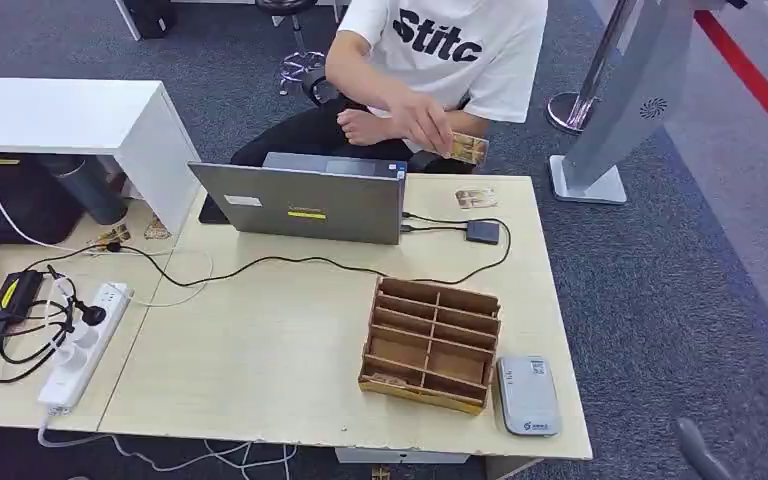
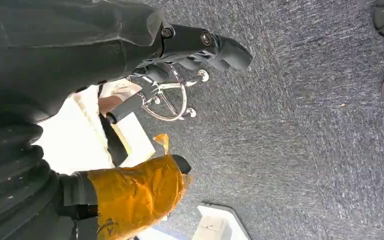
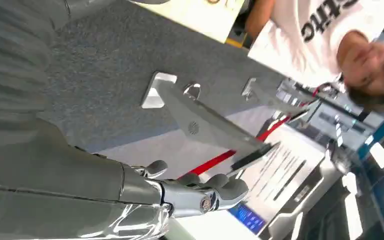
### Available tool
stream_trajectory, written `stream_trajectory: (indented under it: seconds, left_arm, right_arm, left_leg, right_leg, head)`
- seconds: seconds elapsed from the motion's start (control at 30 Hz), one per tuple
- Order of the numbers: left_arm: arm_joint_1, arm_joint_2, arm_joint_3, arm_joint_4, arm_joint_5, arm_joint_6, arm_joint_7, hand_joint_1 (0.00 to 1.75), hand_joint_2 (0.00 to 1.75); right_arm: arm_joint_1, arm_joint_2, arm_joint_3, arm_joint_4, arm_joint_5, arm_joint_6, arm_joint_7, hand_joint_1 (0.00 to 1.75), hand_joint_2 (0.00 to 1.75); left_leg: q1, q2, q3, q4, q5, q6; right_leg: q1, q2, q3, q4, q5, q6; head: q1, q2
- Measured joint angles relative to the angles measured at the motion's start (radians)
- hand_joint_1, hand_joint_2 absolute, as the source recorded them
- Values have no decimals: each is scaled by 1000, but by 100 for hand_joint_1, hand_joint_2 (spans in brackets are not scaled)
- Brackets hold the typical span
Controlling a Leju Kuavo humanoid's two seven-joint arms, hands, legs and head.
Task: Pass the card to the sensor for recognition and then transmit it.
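no step begun: the card (image 1: 469,149) is in a person's hand (image 1: 422,118) behind the laptop (image 1: 305,203) (reader (image 1: 527,395) near the front edge). right hand (image 3: 200,192) fingers loosely spread, empty; left hand (image 2: 195,47) i cannot tell. next: take the card.

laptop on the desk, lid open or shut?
Open. The laptop has its lid raised upright, grey back facing the head camera; its screen faces the seated person.

A card (image 1: 469,148) with a brownish printed face is being held in a person's hand (image 1: 422,122) above the far edge of the table (image 1: 260,350), tilted. A second card (image 1: 476,198) of the same look is lying flat on the table just beyond the small dark sensor (image 1: 482,232), which is being fed by a black cable.
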Motion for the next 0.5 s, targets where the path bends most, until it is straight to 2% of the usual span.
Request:
stream_trajectory:
  seconds: [0.07,0.13,0.17,0.2,0.33,0.43,0.5]
  left_arm:
    - [0,5,-11,0,7,-3,0,0,175]
    - [0,13,-29,0,32,-16,0,0,175]
    - [0,16,-34,0,38,-20,-1,0,175]
    - [0,19,-38,0,42,-22,-2,0,175]
    - [1,33,-55,0,39,-31,-3,0,175]
    - [-1,55,-71,0,12,-50,-8,0,175]
    - [-7,82,-83,0,-16,-71,-14,0,175]
  right_arm:
    - [25,-37,82,0,43,-44,0,0,175]
    - [62,-109,256,0,214,-217,10,0,175]
    - [68,-134,325,0,263,-279,16,0,175]
    - [72,-151,376,0,273,-305,22,0,175]
    - [72,-208,509,3,317,-353,50,0,175]
    - [14,-248,581,20,385,-371,112,0,175]
    - [-67,-269,621,47,455,-371,176,0,175]
  left_leg:
    - [0,-1,0,0,0,0]
    - [1,0,0,0,0,0]
    - [1,0,1,0,0,0]
    - [0,0,1,0,0,0]
    - [1,1,0,-1,0,0]
    - [1,1,1,-1,0,-1]
    - [1,1,1,-1,2,-2]
  right_leg:
    - [0,-1,2,0,0,0]
    - [0,0,1,0,0,0]
    - [0,0,0,0,0,0]
    - [0,0,0,0,0,0]
    - [0,1,1,0,0,0]
    - [0,1,0,0,0,0]
    - [0,1,0,0,1,-1]
  head:
    - [0,0]
    - [1,0]
    - [0,0]
    - [0,0]
    - [0,0]
    - [1,0]
    - [0,0]
